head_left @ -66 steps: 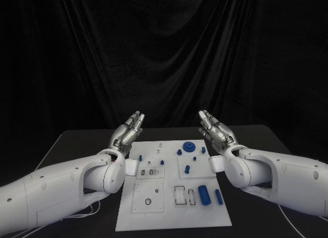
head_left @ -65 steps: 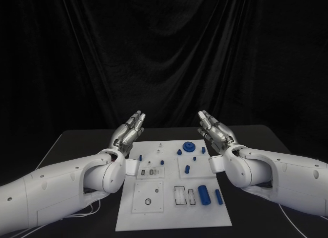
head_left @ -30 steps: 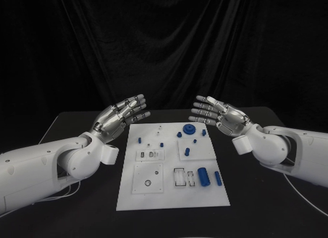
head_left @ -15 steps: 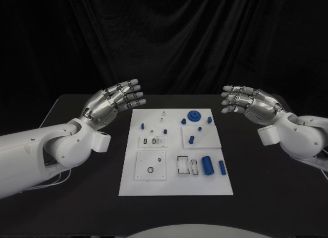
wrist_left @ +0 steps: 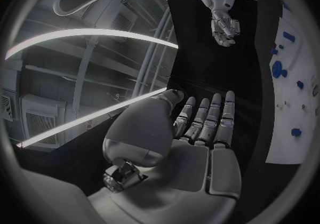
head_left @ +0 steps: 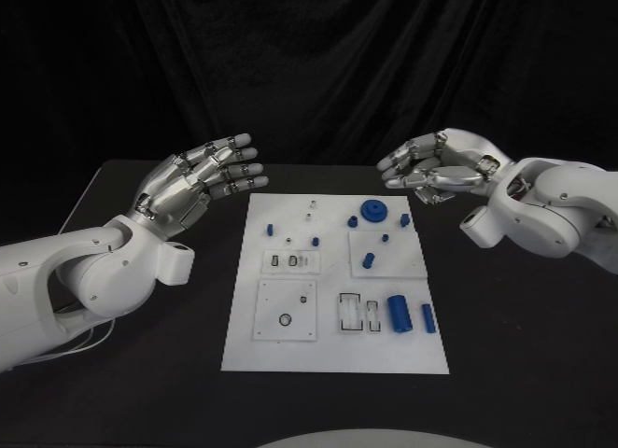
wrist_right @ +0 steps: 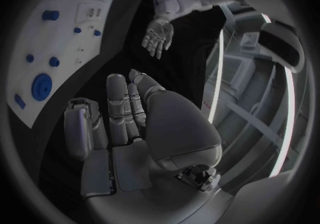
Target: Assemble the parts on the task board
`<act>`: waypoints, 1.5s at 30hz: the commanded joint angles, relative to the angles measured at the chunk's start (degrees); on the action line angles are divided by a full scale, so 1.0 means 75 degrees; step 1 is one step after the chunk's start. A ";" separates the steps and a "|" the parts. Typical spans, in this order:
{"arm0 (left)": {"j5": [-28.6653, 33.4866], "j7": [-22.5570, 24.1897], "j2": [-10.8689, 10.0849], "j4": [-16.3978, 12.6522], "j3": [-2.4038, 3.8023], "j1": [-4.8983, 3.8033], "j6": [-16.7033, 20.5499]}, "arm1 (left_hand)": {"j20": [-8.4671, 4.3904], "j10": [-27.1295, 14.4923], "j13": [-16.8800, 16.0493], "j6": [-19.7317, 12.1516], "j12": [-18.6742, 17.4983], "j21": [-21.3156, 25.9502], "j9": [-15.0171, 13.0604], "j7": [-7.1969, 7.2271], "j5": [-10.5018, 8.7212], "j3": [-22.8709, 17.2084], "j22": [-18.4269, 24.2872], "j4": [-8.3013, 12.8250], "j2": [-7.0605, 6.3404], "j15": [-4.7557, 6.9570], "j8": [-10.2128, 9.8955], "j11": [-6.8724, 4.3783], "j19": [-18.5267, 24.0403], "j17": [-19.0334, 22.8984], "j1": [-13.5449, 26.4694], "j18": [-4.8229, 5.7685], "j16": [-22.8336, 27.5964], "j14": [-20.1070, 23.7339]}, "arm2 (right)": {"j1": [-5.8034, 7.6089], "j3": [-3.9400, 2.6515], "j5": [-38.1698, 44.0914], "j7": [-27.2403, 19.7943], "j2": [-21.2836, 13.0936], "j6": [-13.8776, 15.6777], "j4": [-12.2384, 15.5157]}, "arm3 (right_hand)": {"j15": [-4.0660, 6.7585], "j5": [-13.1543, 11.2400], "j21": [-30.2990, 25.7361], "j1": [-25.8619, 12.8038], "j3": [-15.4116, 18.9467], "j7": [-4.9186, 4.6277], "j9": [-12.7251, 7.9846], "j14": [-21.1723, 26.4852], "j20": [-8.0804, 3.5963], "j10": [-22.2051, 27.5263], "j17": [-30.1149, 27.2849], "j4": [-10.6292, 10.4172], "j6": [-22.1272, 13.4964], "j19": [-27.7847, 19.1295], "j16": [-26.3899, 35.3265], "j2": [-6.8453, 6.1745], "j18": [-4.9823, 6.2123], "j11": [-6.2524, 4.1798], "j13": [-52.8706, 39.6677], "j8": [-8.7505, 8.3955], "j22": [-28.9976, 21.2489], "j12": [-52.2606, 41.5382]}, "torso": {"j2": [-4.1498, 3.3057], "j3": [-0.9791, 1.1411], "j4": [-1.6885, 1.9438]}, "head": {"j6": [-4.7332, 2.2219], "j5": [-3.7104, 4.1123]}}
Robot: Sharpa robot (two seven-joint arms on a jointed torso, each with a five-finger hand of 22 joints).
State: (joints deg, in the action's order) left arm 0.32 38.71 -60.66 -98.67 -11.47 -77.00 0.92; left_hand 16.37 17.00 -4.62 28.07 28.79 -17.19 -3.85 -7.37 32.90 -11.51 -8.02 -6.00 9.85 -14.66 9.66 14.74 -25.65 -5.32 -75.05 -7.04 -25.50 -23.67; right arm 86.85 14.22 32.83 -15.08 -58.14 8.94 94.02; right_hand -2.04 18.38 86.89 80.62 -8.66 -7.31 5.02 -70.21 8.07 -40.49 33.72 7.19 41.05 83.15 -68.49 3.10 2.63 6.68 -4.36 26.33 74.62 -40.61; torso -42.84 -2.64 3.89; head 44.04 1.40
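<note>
The white task board (head_left: 336, 353) lies flat in the middle of the black table. On it are a blue gear (head_left: 375, 209), several small blue pegs such as one (head_left: 270, 229) near the far left, and a thick blue cylinder (head_left: 400, 314) beside a thinner one (head_left: 429, 320). My left hand (head_left: 202, 177) hovers left of the board's far end, fingers spread, holding nothing. My right hand (head_left: 437, 168) hangs above the board's far right corner, palm inward, fingers half bent and empty. The left wrist view shows my left hand (wrist_left: 200, 128), the right hand (wrist_left: 223, 26) and the board (wrist_left: 293, 101).
The black table (head_left: 525, 327) has free room on both sides of the board. A black curtain hangs behind it. In the right wrist view my right hand (wrist_right: 127, 117) has the left hand (wrist_right: 159, 34), the board (wrist_right: 66, 32) and the gear (wrist_right: 41, 86) beyond it.
The left hand has lifted from beside the board. In the last half second the right hand swung inward over the far right corner; the camera view shifted too.
</note>
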 commanded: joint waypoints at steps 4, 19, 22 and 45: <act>-0.0002 0.1749 -0.0133 -0.0134 0.0008 -0.0064 0.0081 | 0.0021 0.0065 -0.0012 0.0078 0.0038 -0.0015 -0.0017 -0.0004 0.0037 -0.0066 0.0009 0.0019 -0.0003 -0.0025 0.0058 -0.0004 0.0011 -0.0014 0.0113 0.0164 -0.0065 -0.0042 | 0.0221 -0.0004 0.5373 0.2350 0.0540 0.0484 -0.0055 | 0.0028 -0.0145 0.0255 -0.0115 -0.0780 0.0046 -0.0060 -0.0655 0.0030 -0.0296 0.1360 -0.0350 0.0533 0.0477 -0.0764 -0.0549 -0.0204 -0.0001 0.0060 -0.0783 0.1439 0.0558 | -0.0308 -0.0104 0.0068 | -0.0104 -0.0003; 0.0077 0.1728 -0.0177 -0.0219 0.0007 -0.0086 -0.0023 | 0.0023 0.0084 -0.0015 0.0111 0.0048 -0.0008 -0.0019 -0.0017 0.0048 -0.0105 0.0015 0.0027 0.0002 -0.0048 0.0069 0.0017 0.0029 -0.0009 0.0128 0.0185 -0.0070 -0.0009 | 0.0353 -0.0009 0.9184 0.3596 0.1354 0.0374 -0.0090 | 0.0285 -0.0345 0.0353 -0.0108 -0.1399 0.0152 -0.0032 -0.0991 -0.0222 -0.0220 0.1868 -0.0560 0.0622 0.0739 -0.0924 -0.1119 -0.0290 -0.0102 0.0067 -0.1569 0.1810 0.1298 | -0.0581 -0.0190 0.0238 | -0.0272 0.0302; 0.0078 0.1721 -0.0177 -0.0220 0.0007 -0.0087 -0.0043 | 0.0024 0.0088 -0.0015 0.0120 0.0049 -0.0004 -0.0019 -0.0023 0.0052 -0.0120 0.0017 0.0029 0.0006 -0.0056 0.0072 0.0025 0.0036 -0.0006 0.0132 0.0193 -0.0071 0.0003 | 0.0355 -0.0008 0.9348 0.3717 0.1382 0.0287 -0.0088 | 0.0283 -0.0364 0.0349 -0.0123 -0.1415 0.0143 -0.0030 -0.0987 -0.0228 -0.0179 0.1836 -0.0583 0.0611 0.0729 -0.0900 -0.1149 -0.0286 -0.0084 0.0067 -0.1638 0.1796 0.1374 | -0.0627 -0.0210 0.0267 | -0.0313 0.0343; 0.0081 0.1691 -0.0125 -0.0222 -0.0005 -0.0082 0.0007 | 0.0025 0.0137 -0.0020 0.0238 0.0076 -0.0010 -0.0029 -0.0066 0.0057 -0.0239 0.0021 0.0043 0.0035 -0.0118 0.0113 0.0080 0.0042 -0.0011 0.0173 0.0252 -0.0135 0.0002 | 0.0076 -0.0003 0.9289 0.3635 0.1115 0.0558 -0.0146 | 0.0264 -0.0476 0.0340 -0.0191 -0.1534 0.0183 0.0026 -0.1120 -0.0217 -0.0543 0.1958 -0.0783 0.0601 0.0723 -0.0873 -0.1281 -0.0283 -0.0061 0.0060 -0.2119 0.1788 0.1796 | -0.0618 -0.0240 0.0228 | -0.0144 0.0393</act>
State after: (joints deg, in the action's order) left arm 0.66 38.76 -61.70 -100.30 -11.53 -77.49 1.10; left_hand 16.37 17.54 -4.71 29.50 29.01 -17.18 -4.02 -7.98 33.08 -13.08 -7.92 -5.69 10.07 -15.07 10.21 15.28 -25.64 -5.32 -74.38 -6.13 -26.13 -23.67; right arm 87.67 14.22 102.53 11.60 -49.72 11.55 93.16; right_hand -0.08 14.78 89.46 79.17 -19.85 -5.96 5.27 -78.39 6.75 -44.74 48.45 1.49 45.85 84.06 -75.25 -6.05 0.89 6.04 -3.97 10.64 74.92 -27.33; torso -47.54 -4.43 5.59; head 42.87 4.37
